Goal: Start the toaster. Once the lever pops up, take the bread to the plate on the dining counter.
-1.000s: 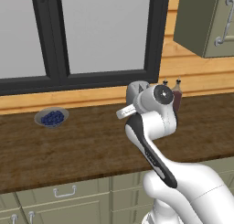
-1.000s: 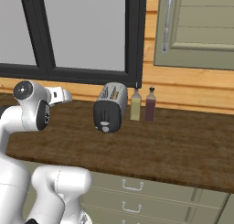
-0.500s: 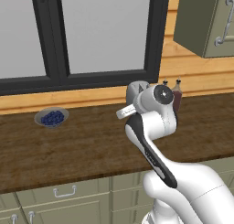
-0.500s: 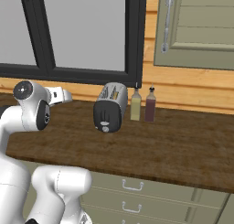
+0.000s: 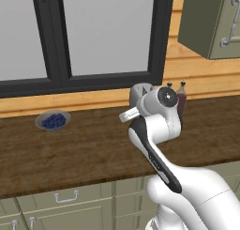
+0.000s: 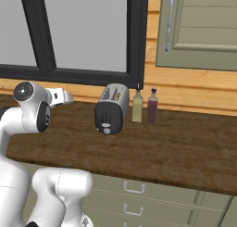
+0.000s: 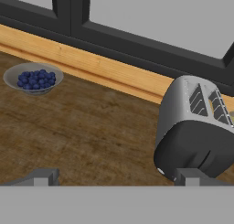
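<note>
A kitchen: wooden countertop (image 6: 185, 147), drawers (image 6: 134, 198), toaster (image 6: 111, 109), window (image 6: 78, 31).

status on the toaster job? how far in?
Done: nothing visible yet. The toaster sits untouched on the wooden counter beside two bottles. In hand: the open, empty hand hangs short of the toaster's black end panel. Left: starting it, then taking the bread to the plate.

toaster (image 6: 111, 108): brushed metal, matt black end | counter (image 6: 185, 147): grained wood

Berry dish (image 5: 53, 120) left, bottles (image 5: 181, 96) perhaps right.
</note>
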Robot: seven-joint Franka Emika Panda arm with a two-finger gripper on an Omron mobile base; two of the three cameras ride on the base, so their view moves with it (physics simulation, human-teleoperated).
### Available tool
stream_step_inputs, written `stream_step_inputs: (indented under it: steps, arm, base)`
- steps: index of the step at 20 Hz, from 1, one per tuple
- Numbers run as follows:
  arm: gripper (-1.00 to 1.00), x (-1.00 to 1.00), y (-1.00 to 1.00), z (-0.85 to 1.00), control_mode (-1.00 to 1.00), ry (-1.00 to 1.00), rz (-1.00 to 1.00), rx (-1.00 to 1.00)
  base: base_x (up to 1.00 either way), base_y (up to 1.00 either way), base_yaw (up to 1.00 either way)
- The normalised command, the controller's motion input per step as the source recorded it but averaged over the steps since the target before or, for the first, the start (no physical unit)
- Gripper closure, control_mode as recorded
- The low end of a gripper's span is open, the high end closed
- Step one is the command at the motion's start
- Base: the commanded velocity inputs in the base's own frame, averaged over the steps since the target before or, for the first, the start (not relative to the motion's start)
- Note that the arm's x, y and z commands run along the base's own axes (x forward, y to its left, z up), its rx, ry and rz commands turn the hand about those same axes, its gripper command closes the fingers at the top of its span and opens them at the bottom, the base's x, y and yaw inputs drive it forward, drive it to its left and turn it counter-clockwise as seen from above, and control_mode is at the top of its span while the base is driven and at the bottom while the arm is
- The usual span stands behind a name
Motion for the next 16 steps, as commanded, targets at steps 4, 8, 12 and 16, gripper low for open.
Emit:
stream_step_inputs:
  steps: [4, 8, 12, 16]
  arm:
    - [-1.00, 0.00, 0.00, 0.00, -1.00, 0.00, 0.00, 0.00]
    - [-1.00, 0.00, 0.00, 0.00, -1.00, 0.00, 0.00, 0.00]
    - [-1.00, 0.00, 0.00, 0.00, -1.00, 0.00, 0.00, 0.00]
    - [-1.00, 0.00, 0.00, 0.00, -1.00, 0.00, 0.00, 0.00]
  base:
    - [0.00, 0.00, 0.00]
    - [0.00, 0.00, 0.00]
    - [0.00, 0.00, 0.00]
    - [0.00, 0.00, 0.00]
